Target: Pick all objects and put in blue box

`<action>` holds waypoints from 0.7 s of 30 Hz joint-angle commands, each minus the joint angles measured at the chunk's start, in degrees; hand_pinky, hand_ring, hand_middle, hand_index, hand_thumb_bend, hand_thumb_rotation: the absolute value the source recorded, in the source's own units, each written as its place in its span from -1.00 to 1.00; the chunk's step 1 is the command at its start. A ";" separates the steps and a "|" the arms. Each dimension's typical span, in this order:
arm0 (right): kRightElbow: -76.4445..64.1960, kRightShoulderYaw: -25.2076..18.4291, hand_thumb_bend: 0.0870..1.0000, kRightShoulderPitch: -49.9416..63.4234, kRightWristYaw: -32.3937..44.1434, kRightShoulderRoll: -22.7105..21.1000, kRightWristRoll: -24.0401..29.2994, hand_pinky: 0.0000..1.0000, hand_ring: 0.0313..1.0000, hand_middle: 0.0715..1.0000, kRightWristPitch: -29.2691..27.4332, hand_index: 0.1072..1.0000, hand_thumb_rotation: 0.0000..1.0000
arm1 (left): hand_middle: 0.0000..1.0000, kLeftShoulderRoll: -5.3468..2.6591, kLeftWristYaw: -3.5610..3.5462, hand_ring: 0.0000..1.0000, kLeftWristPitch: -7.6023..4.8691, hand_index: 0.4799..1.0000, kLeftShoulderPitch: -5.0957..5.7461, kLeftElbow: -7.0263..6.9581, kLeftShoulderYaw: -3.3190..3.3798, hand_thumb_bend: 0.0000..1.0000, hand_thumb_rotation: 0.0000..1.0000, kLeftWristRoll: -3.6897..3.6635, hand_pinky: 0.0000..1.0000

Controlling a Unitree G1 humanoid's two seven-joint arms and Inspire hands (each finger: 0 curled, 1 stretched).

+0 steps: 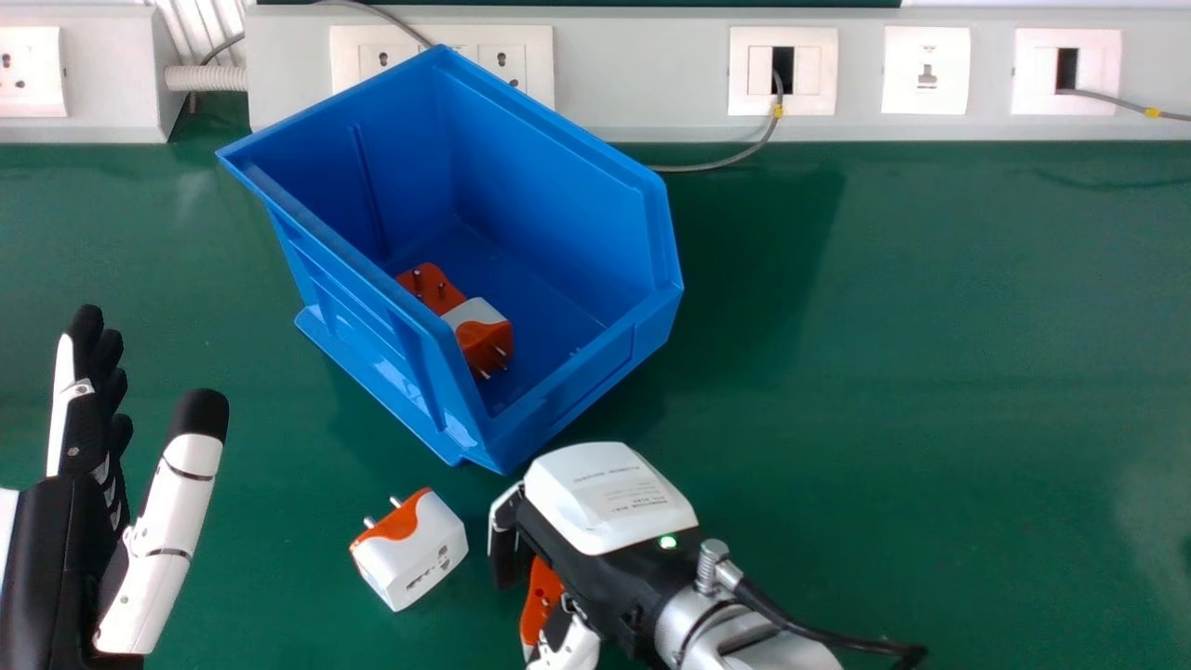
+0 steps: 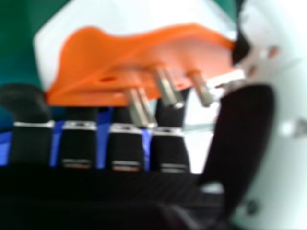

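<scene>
Left hand: The left hand point(image 1: 177, 521) stood upright over the left part of the green table point(image 1: 930, 326), fingers straight, thumb spread apart from them, holding nothing.
Blue box: The blue box point(image 1: 595, 372) stood near the table's back edge, by the socket panel point(image 1: 651, 74). Its long axis ran from the far left to the near right.
Loose adapter: The loose adapter point(image 1: 419, 558) lay on its side on the table, short of the box's near corner and apart from it. Its pins pointed away and to the left. It lay between the two hands, just left of the right hand, which was the nearer one.
Box contents: An orange adapter point(image 1: 430, 284) and an orange-and-white adapter point(image 1: 479, 340) lay on the box floor, along the wall on the loose adapter's side, towards the near corner.
Held adapter: The held adapter point(image 1: 540, 596) sat between fingers and thumb, at the left side of the right hand, its metal pins point(image 2: 165, 88) exposed.
Right hand: The right hand point(image 1: 605, 521) was pinching the held adapter, just short of the box's near corner. The box opening lay ahead and to the left. The next move probably required a lift over the rim before release; too low a path could have knocked the adapter against the wall.
</scene>
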 commanded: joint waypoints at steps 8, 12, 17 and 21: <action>-5.79 -2.18 -0.10 2.04 -1.33 -2.48 -0.73 -0.31 -0.14 -0.13 -1.79 -0.12 -1.00 | 1.00 0.39 0.12 1.00 -1.71 1.00 -0.50 0.31 0.83 0.20 0.64 -0.42 1.00; -9.97 -3.85 -0.10 3.56 2.38 -1.99 -0.09 -0.32 -0.14 -0.12 1.40 -0.11 -1.00 | 1.00 0.29 0.12 1.00 -1.80 1.00 -0.16 0.13 0.85 0.20 0.64 -0.48 1.00; -17.20 -6.70 -0.10 6.57 5.91 -2.63 0.61 -0.33 -0.14 -0.12 3.94 -0.11 -1.00 | 1.00 0.24 0.19 1.00 -1.43 1.00 -0.35 -0.03 0.62 0.22 0.64 -0.29 1.00; -23.21 -9.21 -0.10 8.88 7.24 -4.35 0.62 -0.33 -0.15 -0.10 3.44 -0.11 -1.00 | 1.00 0.23 0.19 1.00 -1.24 1.00 -0.24 -0.38 0.49 0.22 0.64 -0.14 1.00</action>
